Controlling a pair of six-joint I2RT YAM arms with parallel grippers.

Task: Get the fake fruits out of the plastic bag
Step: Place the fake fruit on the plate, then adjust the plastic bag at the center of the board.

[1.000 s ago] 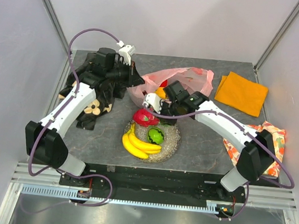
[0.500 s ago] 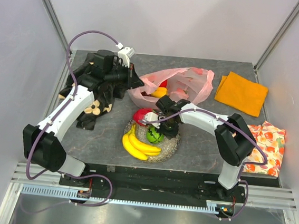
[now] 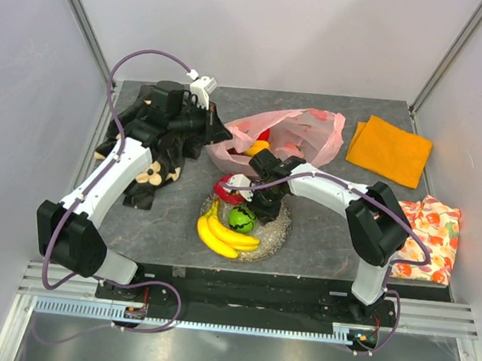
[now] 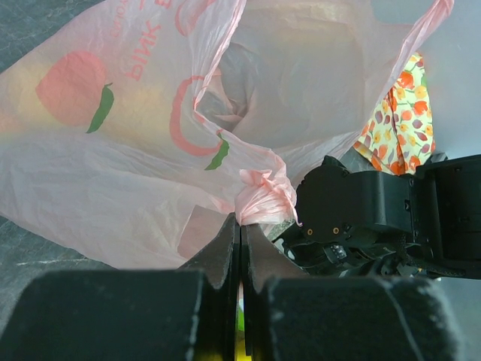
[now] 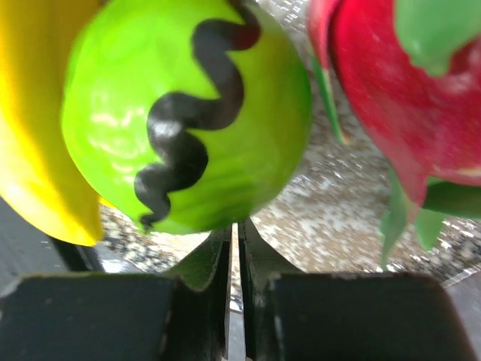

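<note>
The pink plastic bag [image 3: 301,133] lies at the back middle, mouth toward the front. My left gripper [image 3: 221,132] is shut on a bunched edge of the plastic bag [image 4: 113,135]; its fingertips [image 4: 228,229] pinch the pink twist. A red fruit [image 3: 264,135] and a yellow-orange piece [image 3: 257,149] show inside the mouth. On the glitter plate [image 3: 277,227] rest the banana bunch [image 3: 217,234], the green ball [image 3: 240,220] and the dragon fruit [image 3: 226,188]. My right gripper [image 3: 252,204] hangs low over the plate, shut with nothing in it, tips [image 5: 238,226] just beside the green ball [image 5: 188,113].
An orange cloth [image 3: 389,149] lies at the back right, and a floral cloth [image 3: 428,233] at the right edge. A dark patterned cloth [image 3: 145,158] sits under my left arm. The table's front edge runs just below the plate.
My right gripper has left the bag's mouth and come down toward me onto the plate, beside the green ball. The left gripper keeps its hold on the bag.
</note>
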